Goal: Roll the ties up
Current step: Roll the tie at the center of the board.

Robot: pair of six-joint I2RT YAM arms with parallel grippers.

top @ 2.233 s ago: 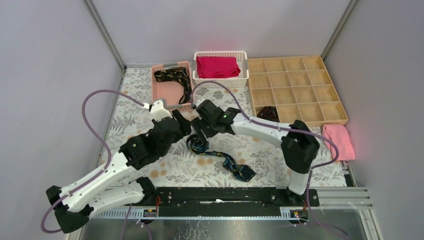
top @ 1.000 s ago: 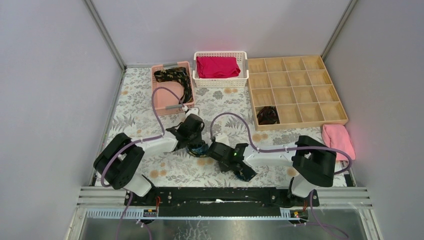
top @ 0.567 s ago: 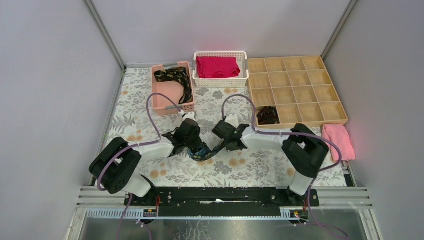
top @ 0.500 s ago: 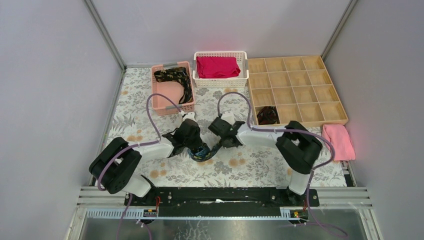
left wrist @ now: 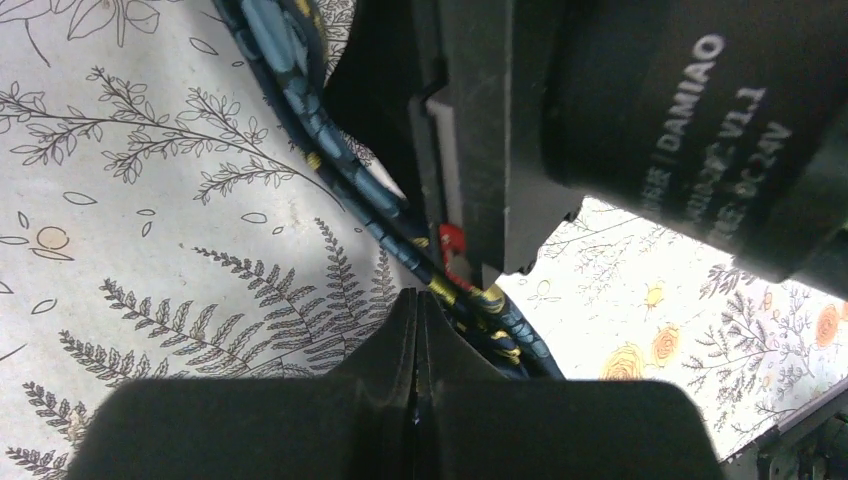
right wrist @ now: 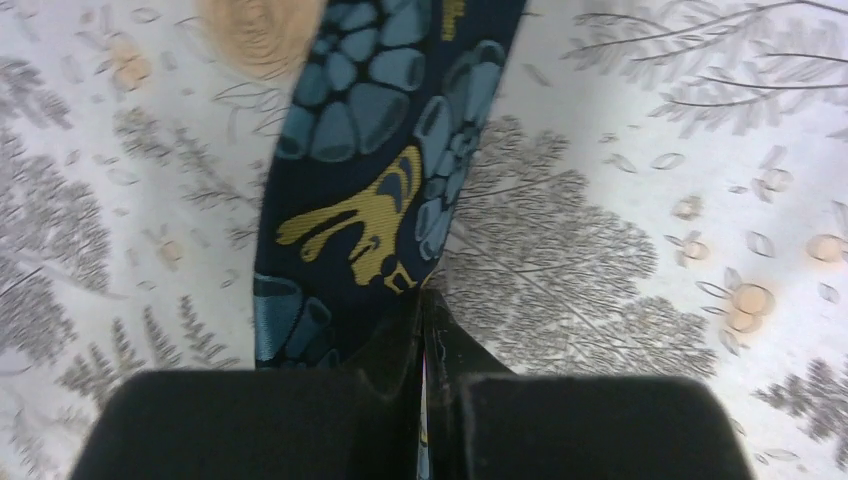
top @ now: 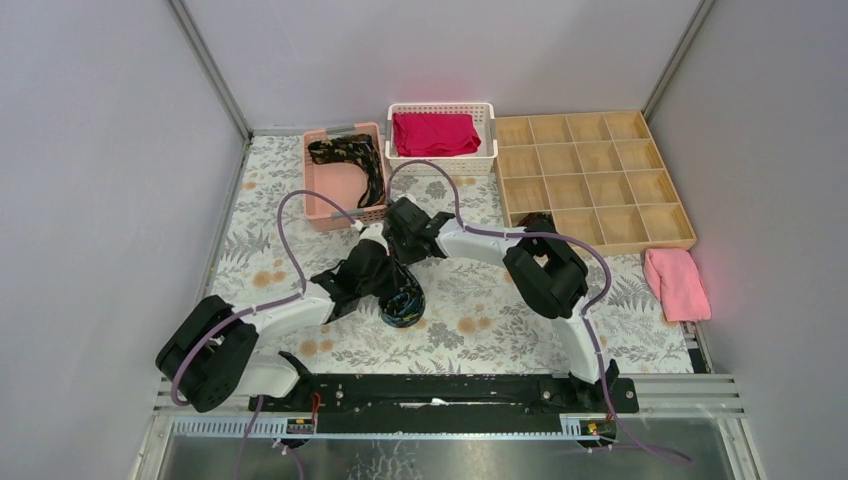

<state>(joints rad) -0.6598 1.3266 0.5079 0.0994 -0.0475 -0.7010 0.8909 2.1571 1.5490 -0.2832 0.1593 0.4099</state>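
Blue-patterned tie (top: 403,304) bunched in loose coil at mid-table, partly covered by both wrists. Left gripper (left wrist: 416,305) fingers pressed together, tips against tie strand; fabric between them not discernible. Right gripper (right wrist: 424,300) clamped on tie edge, tips half buried. Gold-brown tie (top: 350,158) draped in pink basket (top: 318,203), far left. Wooden tray (top: 590,172) near-left cell partly blocked by right arm (top: 545,270).

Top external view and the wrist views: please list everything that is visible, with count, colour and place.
blue-patterned tie: one, dark blue with gold, coiled mid-table
pink basket: one, far left
gold-patterned tie: one, black-brown, in pink basket
white basket: one, far centre
red cloth: one, in white basket
wooden tray: one, tan, far right
pink towel: one, right edge
tablecloth: one, white floral
left claw: black, shut on blue-patterned tie
right claw: black, shut on blue-patterned tie
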